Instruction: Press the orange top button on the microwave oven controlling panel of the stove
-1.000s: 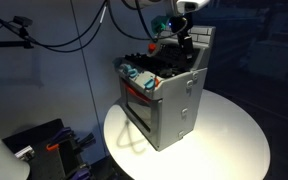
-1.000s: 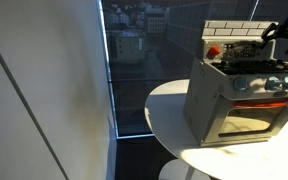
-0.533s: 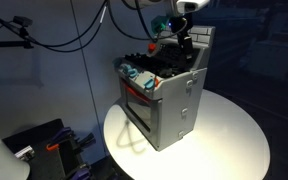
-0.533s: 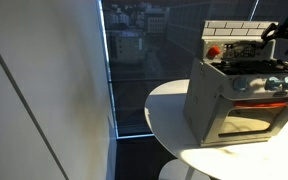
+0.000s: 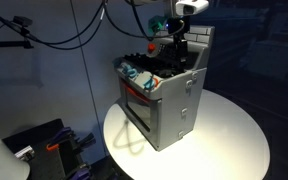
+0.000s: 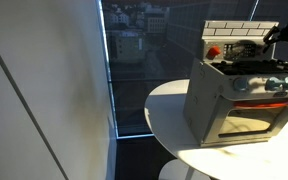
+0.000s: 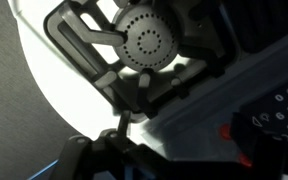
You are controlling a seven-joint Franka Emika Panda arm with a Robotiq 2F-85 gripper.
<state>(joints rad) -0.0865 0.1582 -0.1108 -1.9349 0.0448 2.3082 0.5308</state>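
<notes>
The grey toy stove [image 5: 169, 105] stands on a round white table [image 5: 234, 140]; it also shows in the other exterior view [image 6: 239, 100]. The small black microwave panel [image 6: 214, 50] sits at one end of the white brick-pattern backboard [image 6: 242, 32] beside a round red knob [image 5: 152, 45]. My gripper [image 5: 180, 44] hangs low over the burners, close to the backboard, a short way from the panel; its fingers are open and empty. In the wrist view, the panel [image 7: 274, 115] is at lower right with tiny buttons and red-orange spots [image 7: 227, 132]. The picture is clear enough to single out one button.
A grey burner with its grate [image 7: 147, 40] fills the top of the wrist view. Teal and red knobs [image 5: 139, 75] line the stove front above the windowed oven door [image 6: 246, 122]. Cables [image 5: 84, 30] hang above the stove. A window wall [image 6: 134, 60] stands beside the table.
My arm has shifted slightly over the stove top toward the panel end of the backboard. The stove has not moved.
</notes>
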